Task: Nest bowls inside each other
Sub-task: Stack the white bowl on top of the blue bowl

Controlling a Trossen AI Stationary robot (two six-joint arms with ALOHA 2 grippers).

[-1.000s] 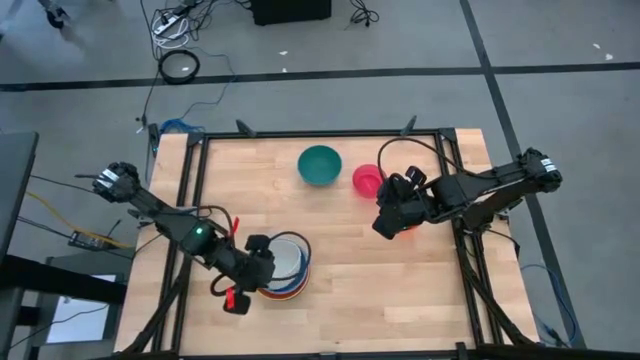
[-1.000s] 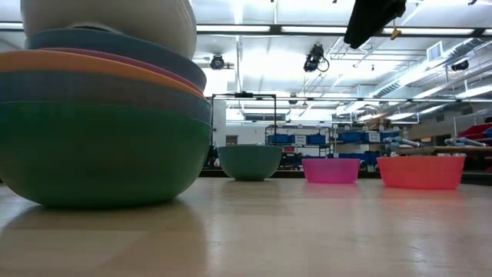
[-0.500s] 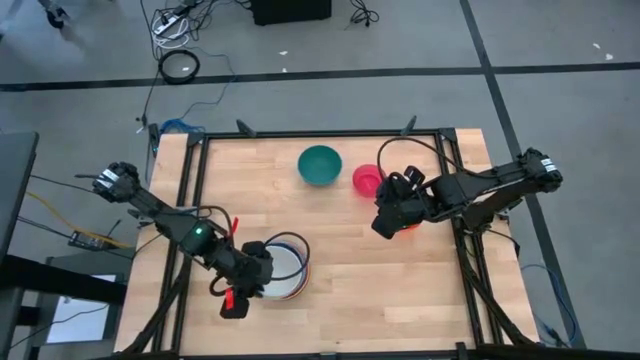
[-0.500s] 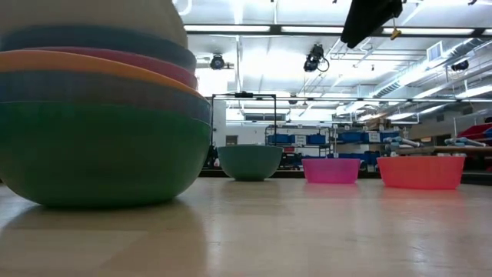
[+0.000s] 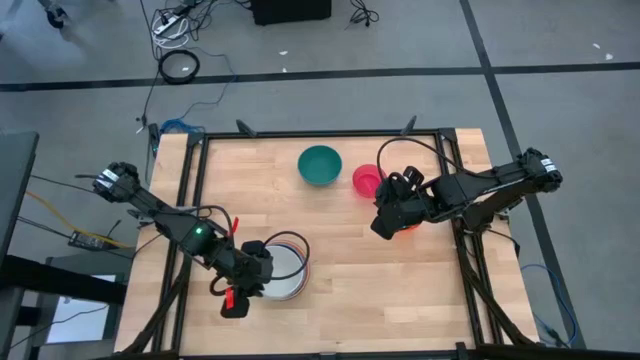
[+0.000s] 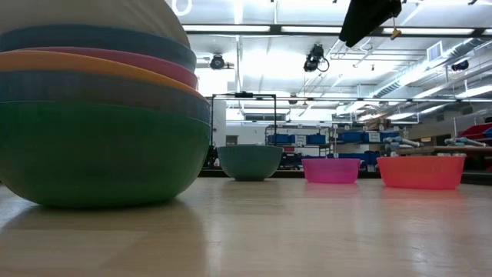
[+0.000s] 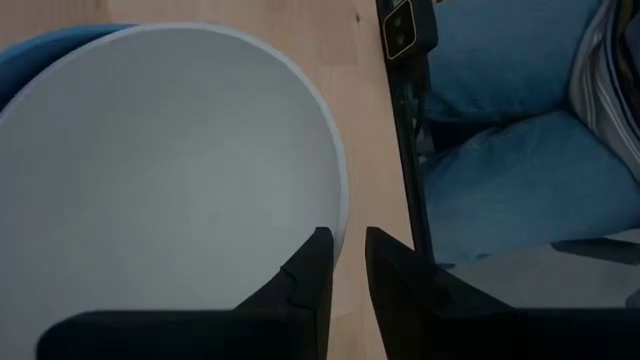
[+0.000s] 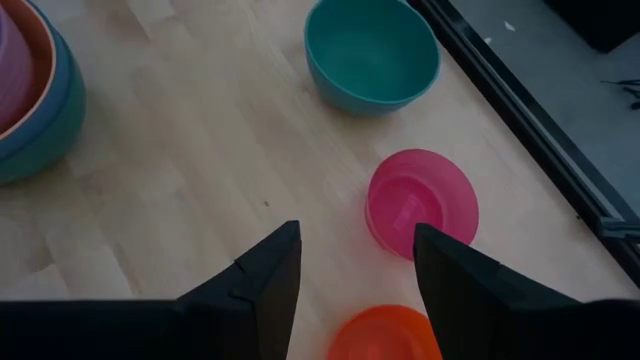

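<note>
Near the table's front left stands a stack of nested bowls [image 5: 283, 268] [image 6: 100, 131], and a white bowl [image 7: 170, 170] lies level on top of it. My left gripper [image 5: 250, 277] [image 7: 348, 270] is at the stack's left rim, slightly open, one finger over the white bowl's inside and one outside. A teal bowl [image 5: 320, 165] [image 8: 372, 52], a magenta bowl [image 5: 366, 180] [image 8: 420, 205] and a red-orange bowl [image 5: 407, 228] [image 8: 385, 335] rest on their bases at the far right. My right gripper [image 5: 384, 222] [image 8: 355, 280] hangs open above the red-orange bowl. My left gripper slants down from the table's left and stands astride the white bowl's rim [image 7: 343, 205]. Bare wood shows in the gap between the fingers. I cannot tell whether the inner finger [image 7: 318, 265] touches the rim.
Bare wood lies between the stack and the three single bowls. A black frame rail [image 7: 405, 150] runs along the table's edge, and a person's legs in jeans [image 7: 500, 130] are just beyond it.
The white bowl, which was tilted and raised above the stack, has sunk into the stack and now lies level in it. My left gripper has rolled a little at the stack's rim without shifting.
</note>
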